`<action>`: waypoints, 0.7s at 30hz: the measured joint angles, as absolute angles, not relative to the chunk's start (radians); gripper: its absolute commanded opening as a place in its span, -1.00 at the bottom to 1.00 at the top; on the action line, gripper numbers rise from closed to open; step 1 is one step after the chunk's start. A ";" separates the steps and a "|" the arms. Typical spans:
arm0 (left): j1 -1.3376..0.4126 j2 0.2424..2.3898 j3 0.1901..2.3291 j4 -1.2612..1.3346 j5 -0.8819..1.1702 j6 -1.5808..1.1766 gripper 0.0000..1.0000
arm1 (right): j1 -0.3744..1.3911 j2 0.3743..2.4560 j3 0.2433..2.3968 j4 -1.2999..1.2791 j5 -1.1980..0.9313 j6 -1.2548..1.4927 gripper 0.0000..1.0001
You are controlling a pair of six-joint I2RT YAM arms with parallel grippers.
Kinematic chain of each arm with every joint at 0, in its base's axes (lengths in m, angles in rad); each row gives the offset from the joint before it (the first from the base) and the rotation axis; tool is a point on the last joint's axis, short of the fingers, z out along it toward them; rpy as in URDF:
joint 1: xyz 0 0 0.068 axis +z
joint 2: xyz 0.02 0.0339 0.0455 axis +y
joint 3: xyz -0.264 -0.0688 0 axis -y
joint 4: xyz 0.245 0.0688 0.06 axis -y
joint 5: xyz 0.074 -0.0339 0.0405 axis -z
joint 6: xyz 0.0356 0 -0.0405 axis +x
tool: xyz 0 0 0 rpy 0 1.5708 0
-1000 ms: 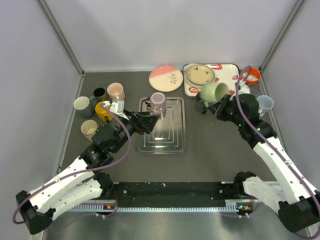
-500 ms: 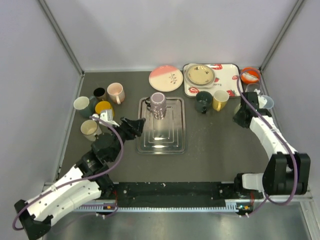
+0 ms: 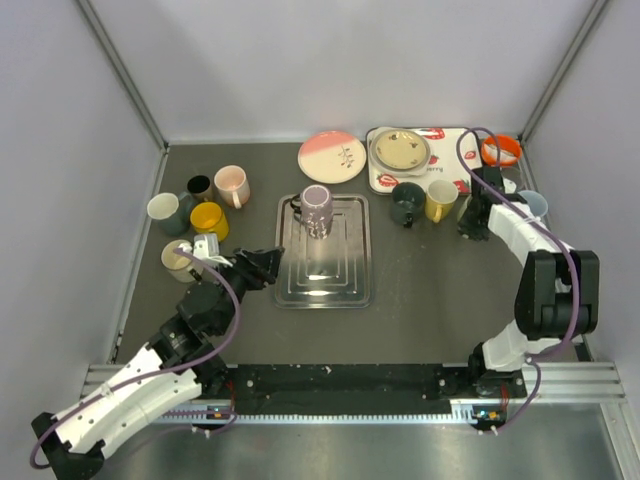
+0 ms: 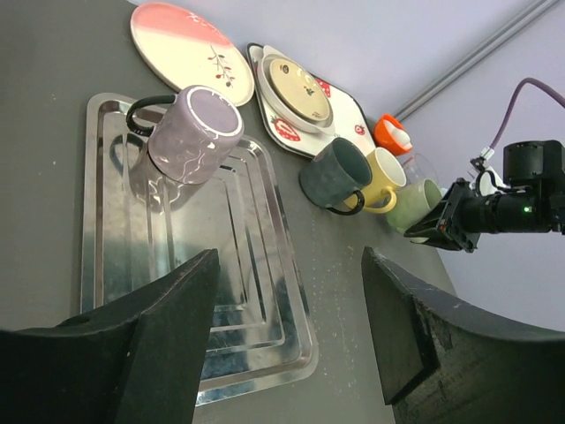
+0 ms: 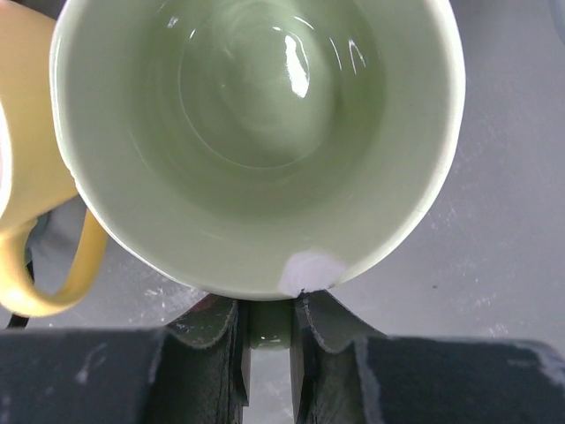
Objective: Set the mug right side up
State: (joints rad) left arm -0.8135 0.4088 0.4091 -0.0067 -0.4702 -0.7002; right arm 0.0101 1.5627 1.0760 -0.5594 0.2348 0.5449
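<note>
A pale green mug (image 5: pixel 256 132) stands mouth up beside a yellow mug (image 5: pixel 26 177) at the back right. My right gripper (image 5: pixel 269 318) is shut on its handle. In the left wrist view the green mug (image 4: pixel 415 205) sits right of the yellow one, with the right gripper (image 4: pixel 446 225) at its right. From above, the right gripper (image 3: pixel 468 222) hides most of that mug. A purple mug (image 3: pixel 317 208) rests bottom up on the steel tray (image 3: pixel 345 270). My left gripper (image 3: pixel 262 268) hangs open and empty over the tray's near-left edge, well short of the purple mug (image 4: pixel 192 134).
A dark mug (image 3: pixel 406 201) and the yellow mug (image 3: pixel 440 198) stand right of the tray. Several cups (image 3: pixel 200 210) cluster at the left. A pink plate (image 3: pixel 331 156), a strawberry-print tray (image 3: pixel 450 150), an orange dish (image 3: pixel 500 150) and a pale blue cup (image 3: pixel 531 205) line the back.
My right arm has carried the green mug from a tilted pose over the dark mug out to the right, mouth up by the yellow mug. My left arm has drawn back from the purple mug.
</note>
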 measured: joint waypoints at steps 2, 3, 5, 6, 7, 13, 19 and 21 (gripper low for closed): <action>-0.813 0.415 0.408 -0.007 -0.471 -0.699 0.41 | 0.010 1.595 1.091 -0.557 0.235 0.527 -1.00; -0.813 0.421 0.408 -0.006 -0.472 -0.697 0.40 | 0.010 1.614 1.099 -0.554 0.236 0.519 -1.00; -0.813 0.437 0.408 -0.006 -0.472 -0.692 0.40 | 0.010 1.648 1.110 -0.551 0.236 0.506 -1.00; -0.813 0.444 0.408 -0.006 -0.472 -0.690 0.42 | 0.010 1.662 1.114 -0.550 0.236 0.499 -1.00; -0.813 0.453 0.408 -0.005 -0.472 -0.686 0.43 | 0.010 1.674 1.118 -0.549 0.236 0.496 -1.00; -0.813 0.483 0.408 -0.004 -0.471 -0.679 0.49 | 0.010 1.719 1.168 -0.546 0.239 0.479 -0.39; -0.813 0.519 0.408 -0.001 -0.469 -0.678 0.54 | 0.010 1.729 1.185 -0.529 0.239 0.476 0.04; -0.813 0.545 0.408 -0.001 -0.469 -0.677 0.56 | 0.010 1.716 1.181 -0.529 0.239 0.485 0.08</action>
